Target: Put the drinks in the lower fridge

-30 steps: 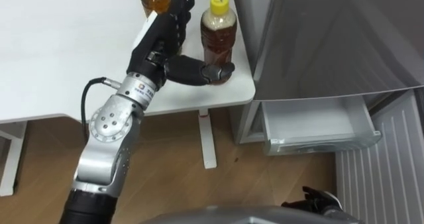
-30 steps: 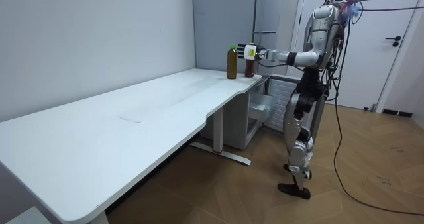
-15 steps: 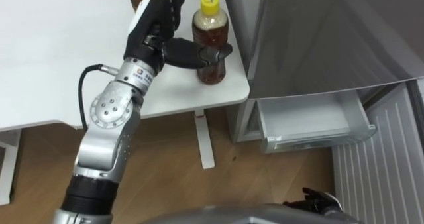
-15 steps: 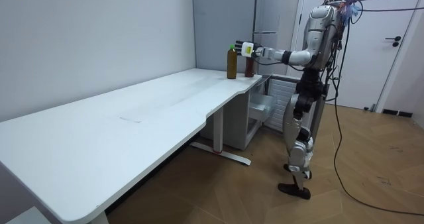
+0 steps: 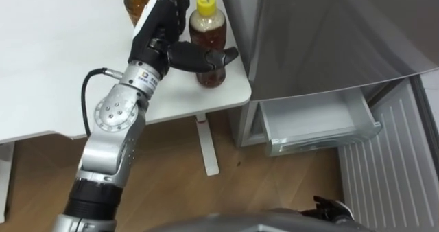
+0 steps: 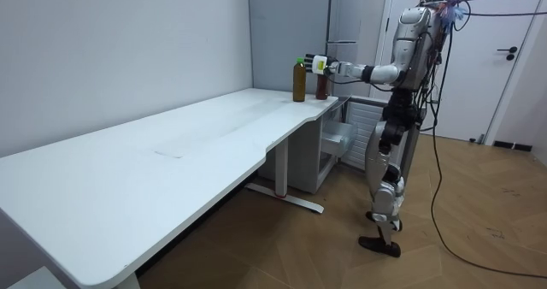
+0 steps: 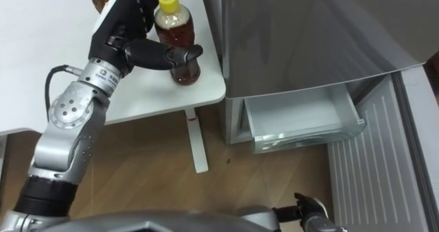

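Two drink bottles stand at the corner of the white table [image 5: 55, 67]. One holds brown tea under a yellow cap [image 5: 208, 34]; the other has a green cap [image 5: 139, 2]. My left hand [image 5: 159, 33] sits between them, its fingers straight forward beside the yellow-capped bottle. Its thumb [image 5: 199, 57] lies across the front of that bottle, which rests on the table. In the room view the left hand [image 6: 320, 64] reaches out to the bottles [image 6: 322, 84]. My right hand [image 5: 336, 210] hangs low at the bottom edge.
The grey fridge [image 5: 322, 33] stands right of the table. Its lower drawer [image 5: 312, 122] is pulled out and holds nothing, with the white lower door [image 5: 394, 170] swung open on its right. Wooden floor lies below, and a table leg [image 5: 206, 143] stands near the fridge.
My left hand has risen a little, so the thumb moved from the yellow-capped bottle's base to its lower middle. The eye view has shifted with the camera. The bottles stay put.
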`<state>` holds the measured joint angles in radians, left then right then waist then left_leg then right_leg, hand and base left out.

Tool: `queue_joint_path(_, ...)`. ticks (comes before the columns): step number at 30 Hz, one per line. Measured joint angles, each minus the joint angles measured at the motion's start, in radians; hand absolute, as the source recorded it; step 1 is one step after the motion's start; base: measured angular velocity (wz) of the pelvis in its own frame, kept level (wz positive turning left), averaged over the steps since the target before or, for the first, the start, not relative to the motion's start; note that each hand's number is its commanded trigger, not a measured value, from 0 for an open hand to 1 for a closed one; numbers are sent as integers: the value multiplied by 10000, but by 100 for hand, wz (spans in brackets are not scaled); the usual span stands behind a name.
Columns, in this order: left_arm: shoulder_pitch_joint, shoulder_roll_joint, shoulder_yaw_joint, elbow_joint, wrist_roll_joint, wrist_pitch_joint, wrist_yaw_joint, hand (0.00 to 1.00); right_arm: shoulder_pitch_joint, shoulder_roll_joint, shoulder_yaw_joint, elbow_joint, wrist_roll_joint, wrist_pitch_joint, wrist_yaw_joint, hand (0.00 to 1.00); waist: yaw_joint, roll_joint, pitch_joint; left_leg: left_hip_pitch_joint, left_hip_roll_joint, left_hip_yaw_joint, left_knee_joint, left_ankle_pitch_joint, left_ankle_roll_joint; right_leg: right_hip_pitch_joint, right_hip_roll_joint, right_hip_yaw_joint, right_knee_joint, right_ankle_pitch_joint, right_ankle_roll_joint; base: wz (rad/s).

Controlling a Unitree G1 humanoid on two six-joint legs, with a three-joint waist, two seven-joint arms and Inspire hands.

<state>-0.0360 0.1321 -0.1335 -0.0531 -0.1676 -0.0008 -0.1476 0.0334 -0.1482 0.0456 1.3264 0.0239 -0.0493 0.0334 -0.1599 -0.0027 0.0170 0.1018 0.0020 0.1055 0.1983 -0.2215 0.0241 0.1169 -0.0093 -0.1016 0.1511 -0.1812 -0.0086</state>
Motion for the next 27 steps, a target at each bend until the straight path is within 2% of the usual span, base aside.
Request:
queue_joint_path(1,-4,1,2,54,-5,9,0,0,16,0,-1,-17,-38,69,-24,0,12,17,-28,-9,0,27,-2,0,0,-20,7,34,-1,0,0,-5)
queue_joint_path(5,-13,-1,0,402,-52,100,-102,0,35,0,12,-65,-328,215,-95,0,9,7,-33,-20,1,74,-9,0,0,-52,13,75,3,0,-1,-3)
queue_joint_path(9,-14,0,-22,455,-372,374,-217,0,43,-25,105,-75,-435,346,-93,0,6,21,-44,-40,1,155,-10,0,0,-44,11,115,10,0,-1,-1)
queue_joint_path(14,-15,-1,-70,455,-389,464,-239,0,54,-64,113,-78,-834,589,-94,0,3,84,-83,-27,10,266,-11,0,0,-38,12,164,28,2,-3,-2)
queue_joint_path(15,-15,-1,-76,455,-390,467,-295,48,53,-69,113,-79,-979,640,-97,0,1,96,-91,-22,11,266,-11,0,0,-36,12,165,33,3,-4,0)
queue_joint_path(16,-15,1,-76,455,-390,469,-325,85,55,-74,113,-79,-1110,656,-96,0,1,102,-95,-19,12,266,-11,0,0,-34,13,165,36,4,-5,0)
queue_joint_path(17,-15,2,-76,456,-387,477,-370,100,68,-81,114,-80,-1333,720,-93,0,0,111,-100,-13,15,267,-11,0,0,-28,14,163,43,4,-6,0)
queue_joint_path(22,-20,0,-101,526,-389,817,-335,100,170,-84,363,-94,-2053,1187,-83,0,-6,139,-96,-2,19,271,-10,0,1,-23,7,139,108,5,-7,0)
queue_joint_path(27,-158,0,-98,953,-386,883,-134,100,301,-50,510,-106,-2742,1611,71,0,-5,99,-49,100,21,276,-100,0,4,10,4,174,167,-2,1,-1)
